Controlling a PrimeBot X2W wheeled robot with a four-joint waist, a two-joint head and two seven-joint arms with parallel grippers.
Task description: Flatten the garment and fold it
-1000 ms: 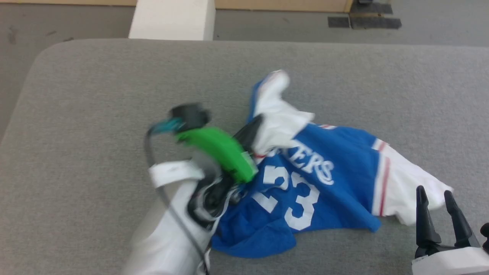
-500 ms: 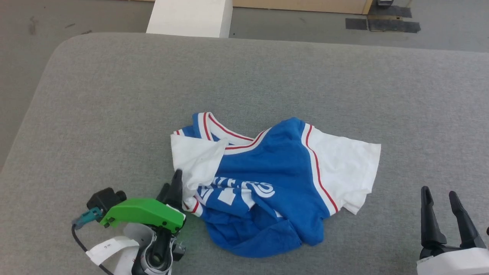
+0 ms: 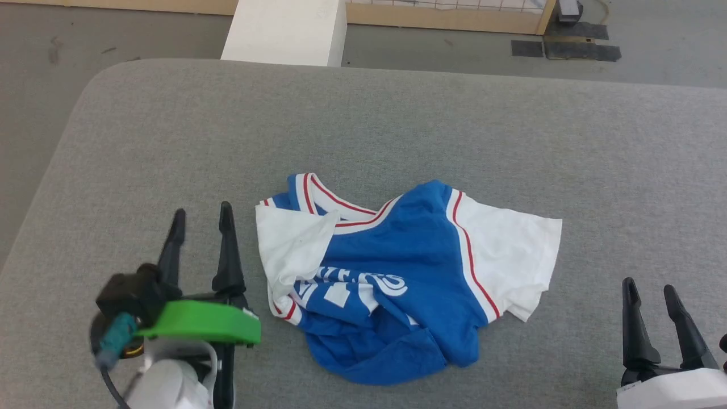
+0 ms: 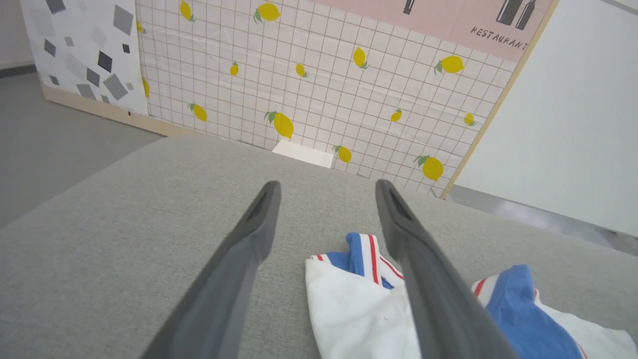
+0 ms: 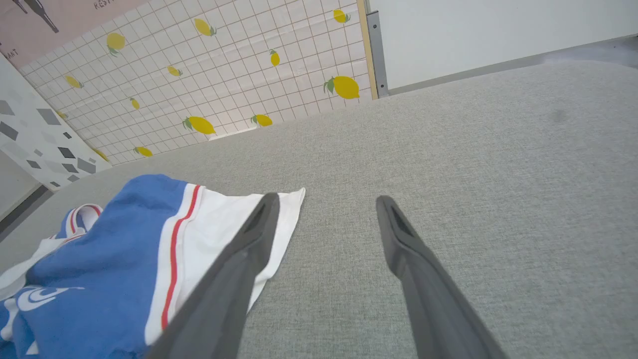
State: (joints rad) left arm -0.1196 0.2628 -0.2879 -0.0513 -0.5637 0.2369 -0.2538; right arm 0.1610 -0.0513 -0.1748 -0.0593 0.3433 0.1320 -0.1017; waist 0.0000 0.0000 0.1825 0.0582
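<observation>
Currently crumpled near the middle of the head view, on the grey fabric-covered bench (image 3: 397,125): royal-blue jersey T-shirt with white short sleeves and a red-striped white collar (image 3: 397,267). Neither flat nor folded. Collar at the upper left of the heap. One white sleeve doubled over at the left, the other spread out to the right. White lettering half buried in folds at lower centre, blue hem bunched at the bottom.

Lower left of the same view: left end effector (image 3: 202,208), two long dark fingers spread wide and empty, pointing up the frame. Just left of the doubled white sleeve, close beside it but apart from the cloth. Bright green plastic bracket (image 3: 199,324) on the wrist below the fingers.

Lower right corner: right end effector (image 3: 648,284), fingers likewise parted wide and empty. Below and to the right of the spread sleeve, near it, with a strip of bare bench between.

Left wrist view: T-shirt low and right in the frame, lying on the bench. White sleeve visible through the gap between the fingers at the bottom, striped collar and blue body carrying on past the right-hand finger. No cloth gripped.

Right wrist view: T-shirt at lower left, the corner of the spread white sleeve reaching behind the left-hand finger near its tip. Bare grey bench between the two fingers and off to the right.

Upper part of both wrist views: white tiled wall panel printed with yellow lemons (image 4: 299,89). Top centre of the head view, beyond the bench's far edge: white rectangular block (image 3: 284,31) on grey floor.
</observation>
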